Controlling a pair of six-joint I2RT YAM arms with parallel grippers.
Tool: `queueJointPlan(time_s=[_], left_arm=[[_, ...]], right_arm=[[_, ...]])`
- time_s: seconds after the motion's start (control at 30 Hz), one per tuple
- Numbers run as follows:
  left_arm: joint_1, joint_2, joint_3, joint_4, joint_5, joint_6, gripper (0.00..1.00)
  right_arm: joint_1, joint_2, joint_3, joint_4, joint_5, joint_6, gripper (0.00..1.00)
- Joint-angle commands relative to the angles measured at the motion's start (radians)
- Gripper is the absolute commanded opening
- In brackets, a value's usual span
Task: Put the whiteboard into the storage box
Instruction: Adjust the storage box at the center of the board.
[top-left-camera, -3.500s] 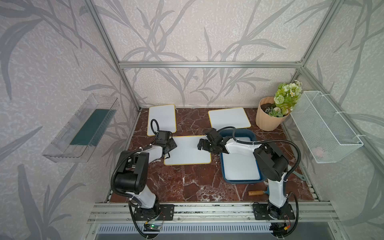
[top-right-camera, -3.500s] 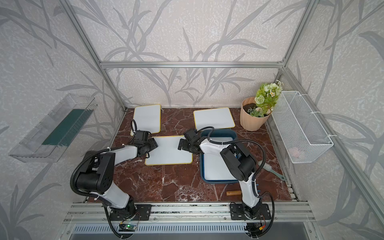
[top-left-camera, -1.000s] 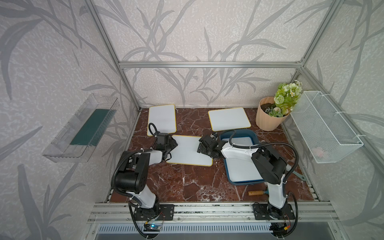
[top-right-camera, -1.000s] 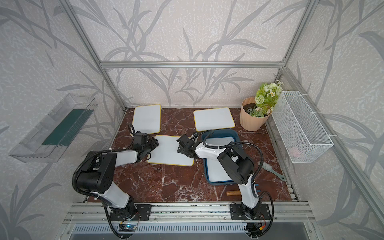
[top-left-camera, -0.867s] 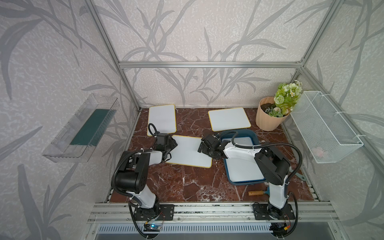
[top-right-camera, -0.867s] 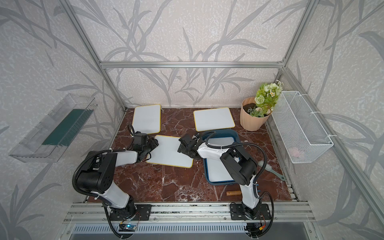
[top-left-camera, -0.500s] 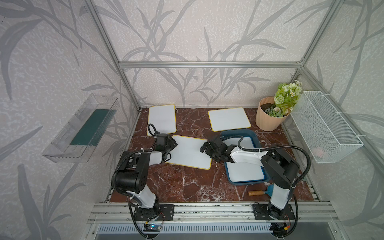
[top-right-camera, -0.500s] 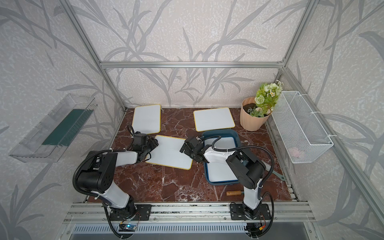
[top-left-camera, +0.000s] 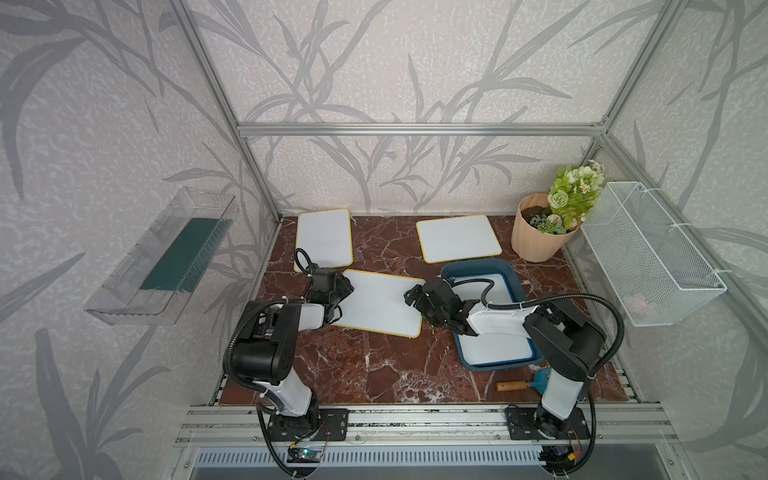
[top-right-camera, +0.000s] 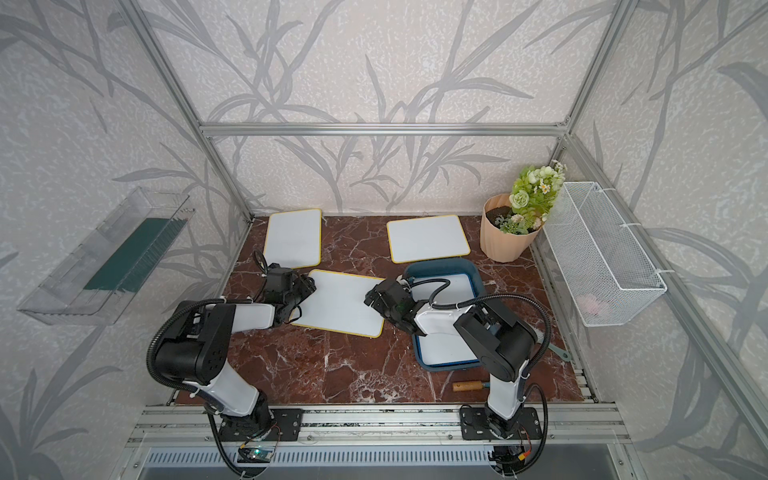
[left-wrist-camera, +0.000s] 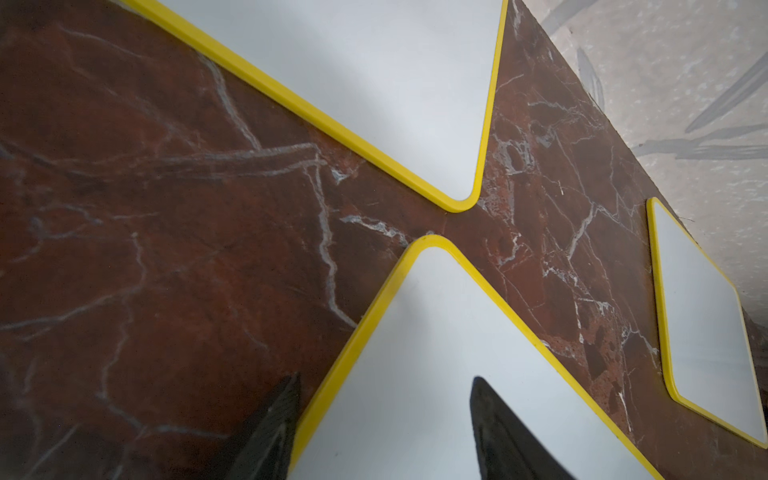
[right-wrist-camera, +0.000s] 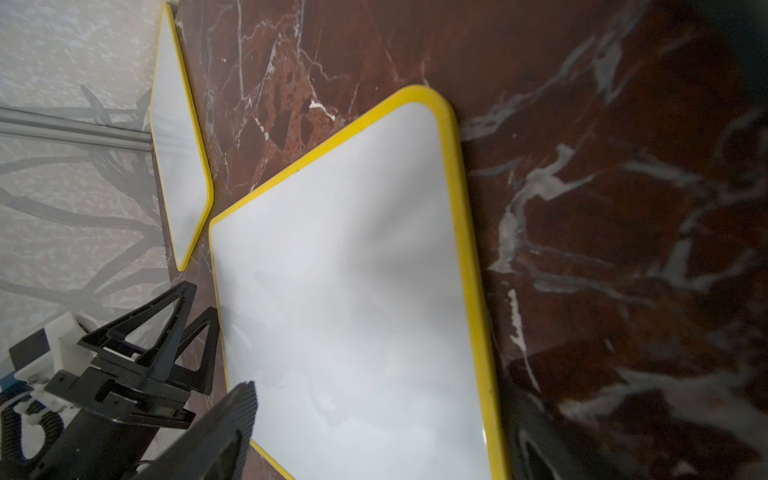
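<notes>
Lying flat on the red-brown marble-patterned table (top-left-camera: 365, 374), the rectangular whiteboard (top-left-camera: 378, 303) has a glossy white face, a thin yellow rim and rounded corners. It sits slightly askew mid-table, just beside the storage box (top-left-camera: 478, 266) and outside it. The box is a shallow dark teal-blue plastic tray with low walls and rounded corners, and a white panel already lies inside it.

The left arm's (top-left-camera: 266, 345) jaws stand open at the board's left short edge. In the left wrist view, 1 black tip is over the white face and the other over the marble, with the yellow rim between them. The right arm's (top-left-camera: 561, 340) jaws are open too, straddling the rim at the opposite edge in the right wrist view. Whether either touches the board I cannot tell.

2 more yellow-rimmed whiteboards (top-left-camera: 324, 239) (top-left-camera: 457, 237) lie flat near the back wall, well apart.
</notes>
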Motion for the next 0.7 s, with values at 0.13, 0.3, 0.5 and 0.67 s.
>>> queueJointPlan(time_s=[0.13,0.3,0.5,0.67], left_arm=[[-0.047,0.074,-0.095,-0.293,0.261,-0.078,0.66],[-0.045,0.068,-0.100,-0.287,0.264,-0.077,0.66],[-0.042,0.067,-0.111,-0.277,0.269,-0.077,0.66],[-0.038,0.064,-0.114,-0.276,0.272,-0.078,0.66]], right_arm=[[0.016,-0.085,0.067,0.047,-0.140,0.236,0.89],[0.002,-0.087,0.084,0.074,-0.156,0.238,0.88],[0.003,-0.071,0.075,0.140,-0.182,0.219,0.86],[0.006,-0.076,0.073,0.195,-0.183,0.182,0.85]])
